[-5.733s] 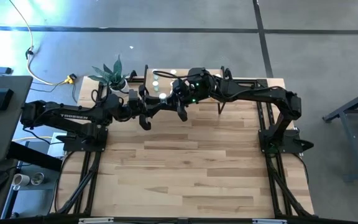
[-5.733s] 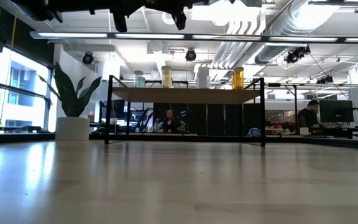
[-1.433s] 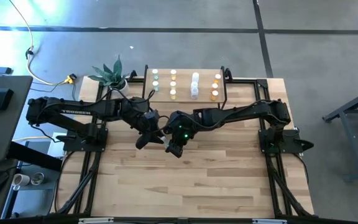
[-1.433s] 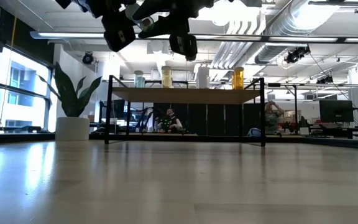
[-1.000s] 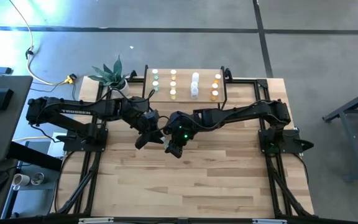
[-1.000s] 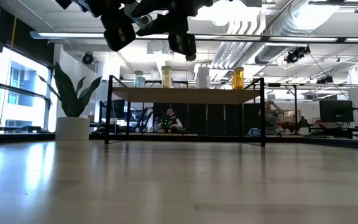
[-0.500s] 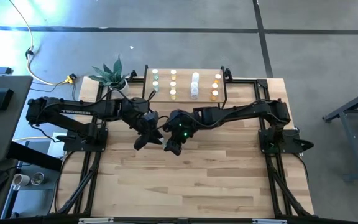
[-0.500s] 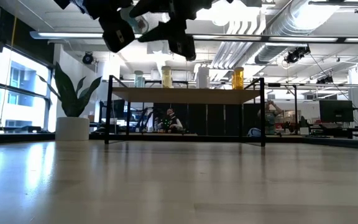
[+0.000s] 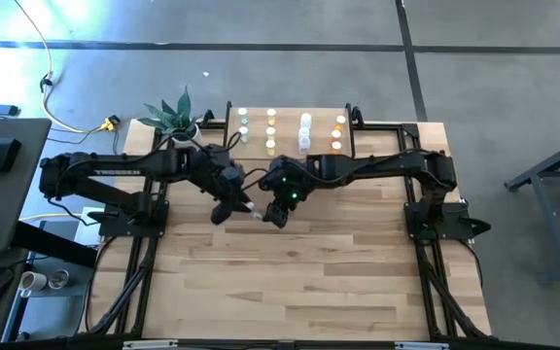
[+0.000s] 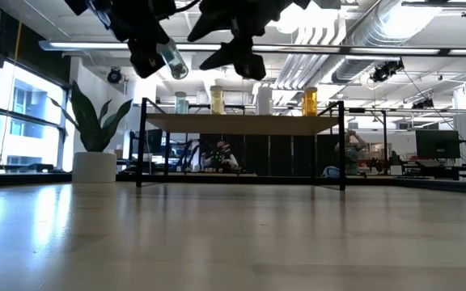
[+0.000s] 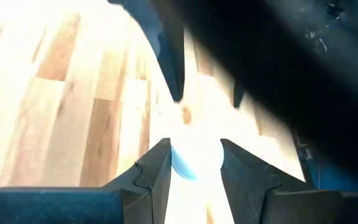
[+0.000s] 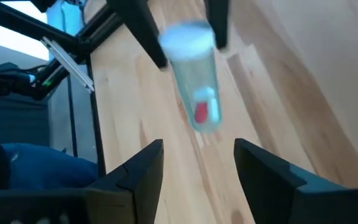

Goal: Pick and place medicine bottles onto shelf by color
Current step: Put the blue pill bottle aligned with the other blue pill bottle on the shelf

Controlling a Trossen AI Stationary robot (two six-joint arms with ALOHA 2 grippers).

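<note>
Holding a small clear-green medicine bottle with a pale cap (image 10: 171, 58), the left gripper (image 9: 229, 202) hangs above the middle of the table, and its two dark fingers (image 11: 156, 171) press the bottle at the cap end. The right gripper (image 9: 276, 211) is just beside it on the right; its fingers (image 12: 143, 167) stand apart and nothing is between them, so it has let go and the bottle stays only with the left one. In the low view the bottle is tilted and sticks out from the left fingers. Beyond the grippers, on the far side, stands the low shelf with a light wooden top and black metal legs (image 9: 321, 119). On it the other small bottles stand in rows by colour: green (image 10: 181, 102), yellow (image 10: 217, 99), white (image 10: 264, 99) and orange (image 10: 310, 100).

I think the risk is a slip: the grip is near one end, so a quick swing toward the green row can turn the bottle loose. Also, a tilted bottle may knock over its neighbours when it is set down.
</note>
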